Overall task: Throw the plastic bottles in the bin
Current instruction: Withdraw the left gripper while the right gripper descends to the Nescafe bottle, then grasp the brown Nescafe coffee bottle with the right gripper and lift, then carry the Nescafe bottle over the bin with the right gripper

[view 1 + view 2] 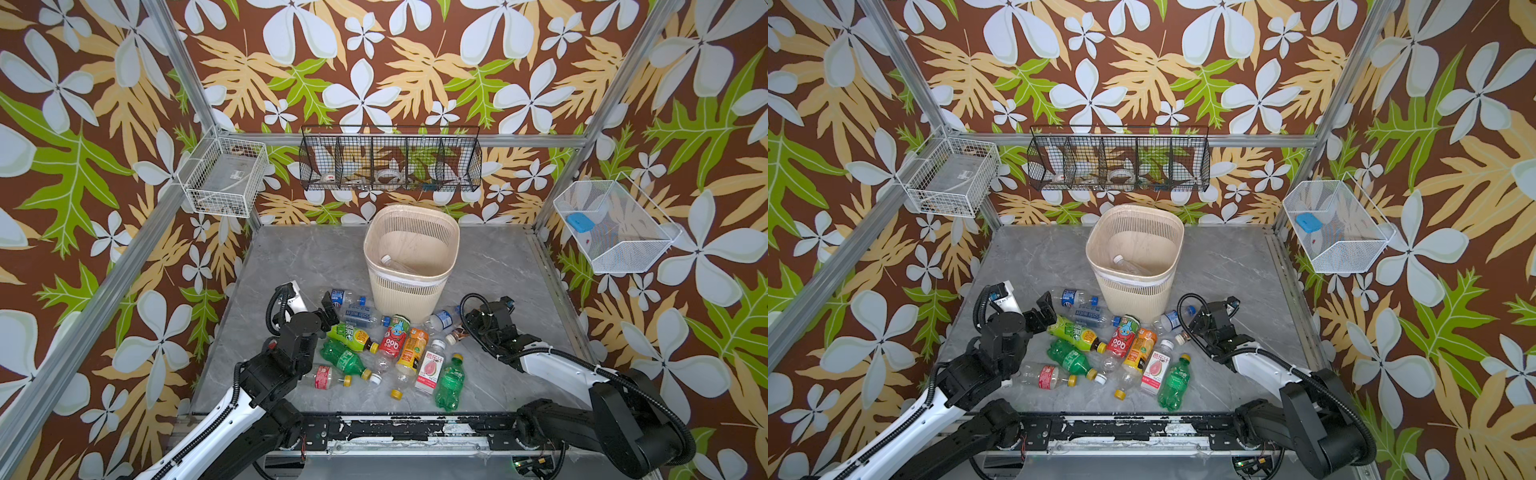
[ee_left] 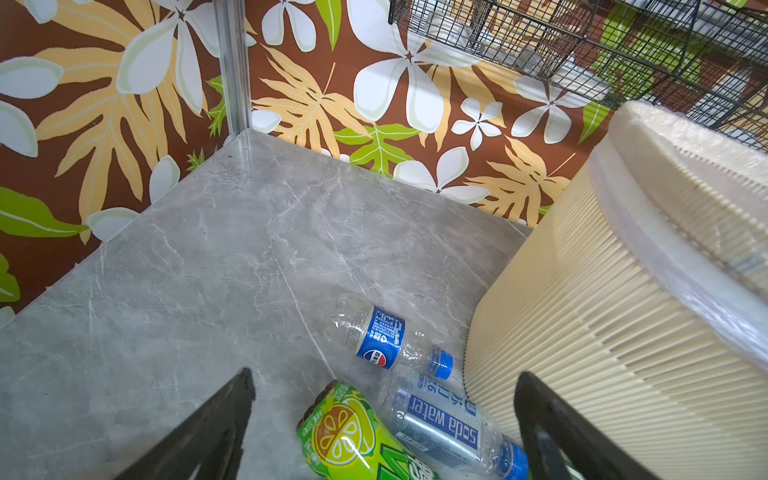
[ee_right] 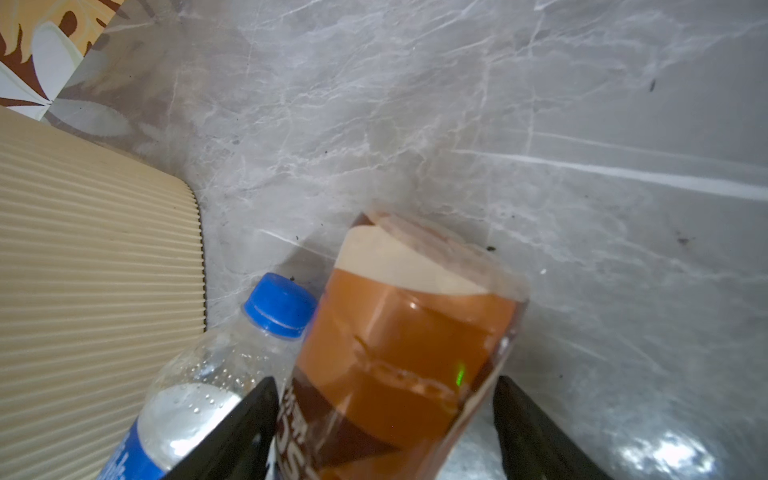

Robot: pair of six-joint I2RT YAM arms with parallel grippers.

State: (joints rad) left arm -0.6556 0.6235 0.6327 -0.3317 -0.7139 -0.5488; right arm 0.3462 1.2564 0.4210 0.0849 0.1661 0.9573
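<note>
Right jaws straddle a brown-labelled clear plastic bottle (image 3: 399,353) — whether they pinch it is unclear; both top views mostly hide it. Left jaws gape wide, empty, beside the ribbed cream plastic bin (image 2: 602,332).

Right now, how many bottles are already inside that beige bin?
1: a clear, white-capped bottle lies low in the bin, toward its left side. Its near wall may hide others.

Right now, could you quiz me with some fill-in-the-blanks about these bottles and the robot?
Inside the bin, ____ white-capped bottle shows.
The right hand straddles a brown-labelled bottle beside a clear bottle with a ____ cap.
The left hand hovers with fingers ____, gripping nothing.
The Pepsi bottle lies on its ____.
Missing: one; blue; open; side.
</note>
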